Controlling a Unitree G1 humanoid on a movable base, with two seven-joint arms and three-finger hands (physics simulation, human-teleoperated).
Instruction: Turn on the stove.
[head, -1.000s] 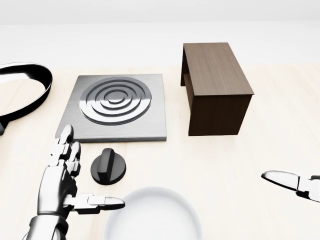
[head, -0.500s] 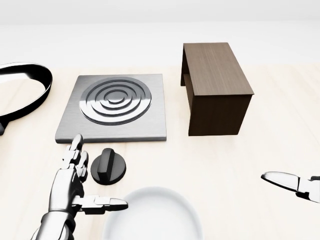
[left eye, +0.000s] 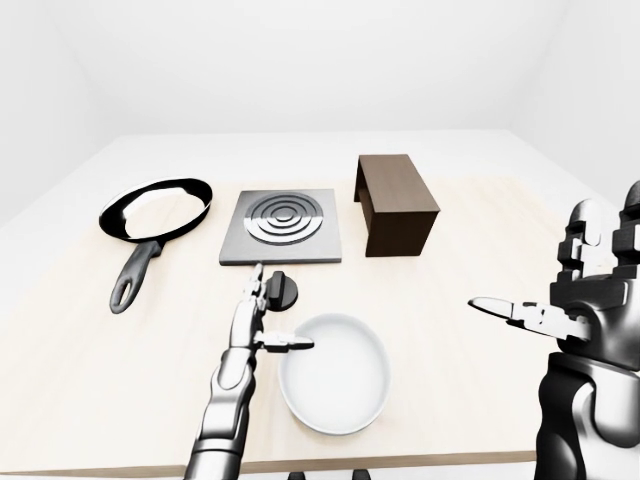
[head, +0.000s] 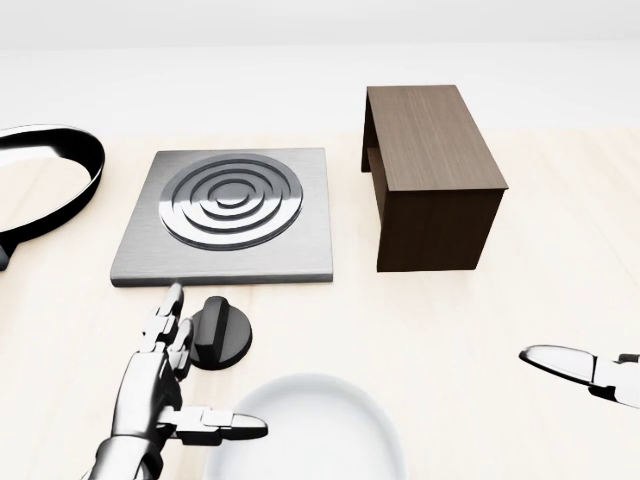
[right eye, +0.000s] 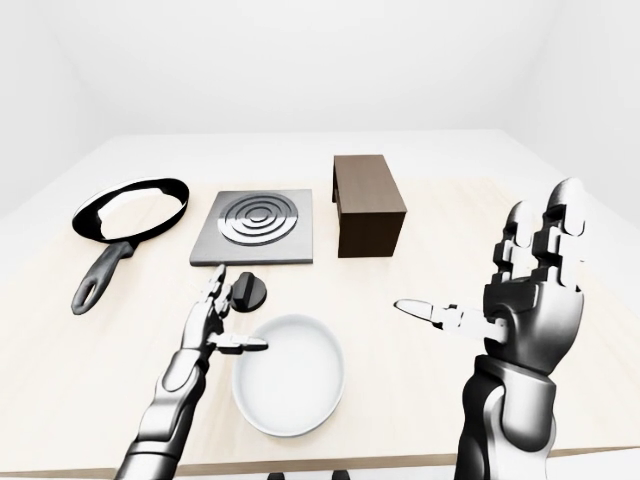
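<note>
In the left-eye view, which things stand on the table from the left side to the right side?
Frying pan → stove plate → dark wooden box. The left robot hand, knob and white bowl overlap the stove plate in this order, so I leave them out.

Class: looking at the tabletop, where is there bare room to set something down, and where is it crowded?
Bare: the table to the right of the brown box, and the strip below the frying pan. Crowded: the left hand sits beside the knob, squeezed between the stove plate and the white bowl.
</note>
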